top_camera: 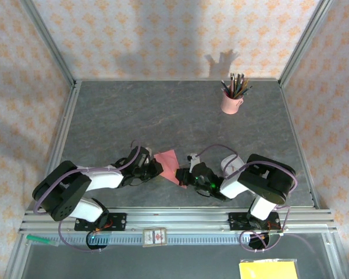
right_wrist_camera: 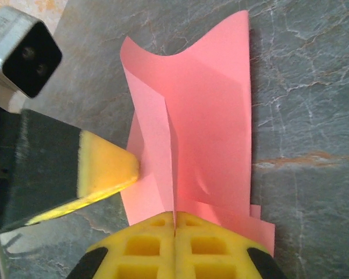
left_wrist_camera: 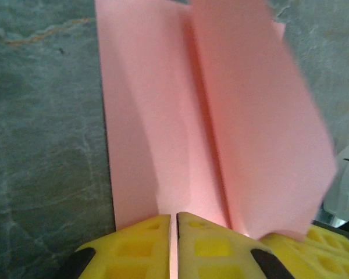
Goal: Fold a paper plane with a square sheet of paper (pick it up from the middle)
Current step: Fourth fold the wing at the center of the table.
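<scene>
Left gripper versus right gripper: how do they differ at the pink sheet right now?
Jaws: the left gripper shows a thin slit with pink in it, while the right gripper has its fingers pressed flush together. Approach: in the top view, the left gripper reaches the sheet from the left and the right gripper reaches it from the right. Shared: both have yellow fingers at the sheet's edge, low over the table.
</scene>
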### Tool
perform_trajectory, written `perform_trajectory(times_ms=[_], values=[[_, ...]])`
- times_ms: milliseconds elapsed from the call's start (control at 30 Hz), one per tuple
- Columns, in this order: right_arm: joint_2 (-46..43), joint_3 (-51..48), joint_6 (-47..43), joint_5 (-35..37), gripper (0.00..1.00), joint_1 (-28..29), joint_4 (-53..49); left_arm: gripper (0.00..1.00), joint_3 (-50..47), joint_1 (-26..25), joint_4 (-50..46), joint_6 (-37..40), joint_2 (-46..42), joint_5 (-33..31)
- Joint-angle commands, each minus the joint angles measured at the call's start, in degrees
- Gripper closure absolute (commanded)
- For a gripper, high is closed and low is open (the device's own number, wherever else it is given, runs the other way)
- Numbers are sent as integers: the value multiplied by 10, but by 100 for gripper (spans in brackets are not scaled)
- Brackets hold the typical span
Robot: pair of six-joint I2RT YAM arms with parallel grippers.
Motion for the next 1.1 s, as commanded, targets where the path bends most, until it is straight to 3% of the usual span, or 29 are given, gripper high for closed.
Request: perform_trajectory(times_ms=[0, 433, 600, 800, 1067], values=[[-3, 12, -56, 8, 99, -2, -37, 84, 18, 1, -26, 18, -33, -18], [-28, 19, -155, -41, 100, -2, -39, 68, 27, 13, -100, 79, -162, -95], [-31, 23, -163, -54, 100, -3, -40, 68, 11, 13, -77, 68, -176, -80], [-43, 50, -218, -5, 98, -2, -128, 65, 17, 13, -108, 75, -192, -105], [-63, 77, -281, 39, 86, 2, -215, 64, 15, 21, -129, 75, -201, -112]])
